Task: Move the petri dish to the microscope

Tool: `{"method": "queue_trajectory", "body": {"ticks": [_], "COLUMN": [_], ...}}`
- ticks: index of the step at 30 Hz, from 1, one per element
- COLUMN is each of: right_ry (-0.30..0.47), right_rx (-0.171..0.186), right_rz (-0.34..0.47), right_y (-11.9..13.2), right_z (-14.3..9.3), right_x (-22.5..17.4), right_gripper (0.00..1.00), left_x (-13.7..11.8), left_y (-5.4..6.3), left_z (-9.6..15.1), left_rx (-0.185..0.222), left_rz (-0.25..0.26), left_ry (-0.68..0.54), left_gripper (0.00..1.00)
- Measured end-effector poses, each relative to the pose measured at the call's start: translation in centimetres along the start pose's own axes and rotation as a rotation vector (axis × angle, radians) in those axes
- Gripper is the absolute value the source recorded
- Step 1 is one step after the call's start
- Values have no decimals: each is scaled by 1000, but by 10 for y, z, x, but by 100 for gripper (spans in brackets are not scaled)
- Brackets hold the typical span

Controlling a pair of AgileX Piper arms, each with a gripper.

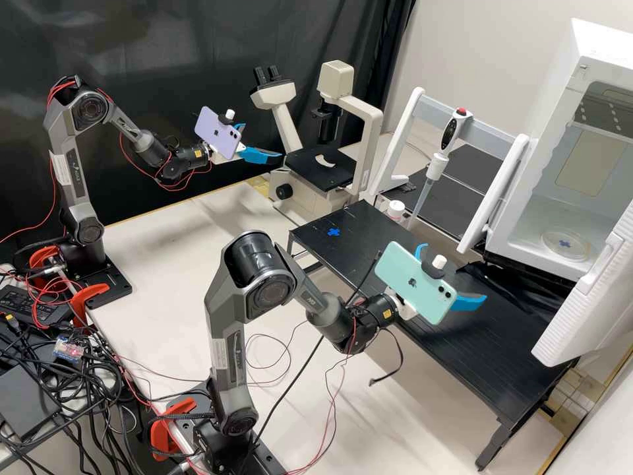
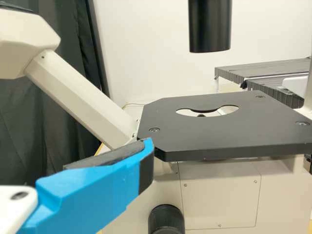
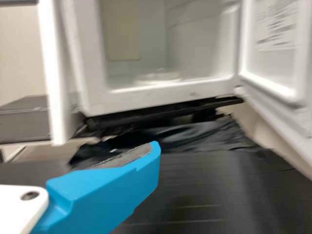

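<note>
We are seeing the petri dish (image 1: 575, 252) lying inside the white cabinet (image 1: 613, 46), a blue cross showing within its outline. The cabinet door (image 1: 580, 310) is standing open. Between the cabinet and the microscope (image 1: 290, 188), a white-capped bottle (image 1: 395, 210) is standing and a pipette (image 1: 452, 134) is hanging. Before the cabinet, we are finding the black counter (image 1: 514, 356), with the right claw (image 1: 455, 272) hovering above it, its fingers spread. Well apart from the cabinet, beside the microscope, the left claw (image 1: 264, 141) is hanging with its fingers spread; a black curtain (image 1: 165, 39) is hanging behind. In the right wrist view we are noticing a printed sheet (image 3: 278, 24) on the cabinet door; in the left wrist view, screws on the microscope's stage (image 2: 219, 136).
</note>
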Motion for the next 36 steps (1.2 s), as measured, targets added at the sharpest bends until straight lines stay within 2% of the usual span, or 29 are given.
{"method": "queue_trajectory", "body": {"ticks": [4, 9, 19, 22, 26, 36], "right_ry": [10, 9, -61, -62, -76, -93], "right_rx": [13, 7, -3, -8, 3, -15], "right_rz": [79, 118, 104, 98, 87, 49], "right_y": [25, 43, 63, 66, 67, 62], "right_z": [3, 2, 0, -5, -12, -26], "right_x": [14, 41, 105, 125, 152, 218], "right_gripper": [100, 100, 100, 100, 100, 100], "left_x": [0, 0, 0, 0, 0, 0], "left_y": [0, 0, 0, 0, 0, 0], "left_z": [0, 0, 0, 0, 0, 0], "left_rx": [0, 0, 0, 0, 0, 0], "left_rz": [0, 0, 0, 0, 0, 0], "left_ry": [0, 0, 0, 0, 0, 0], "left_gripper": [100, 100, 100, 100, 100, 100]}}
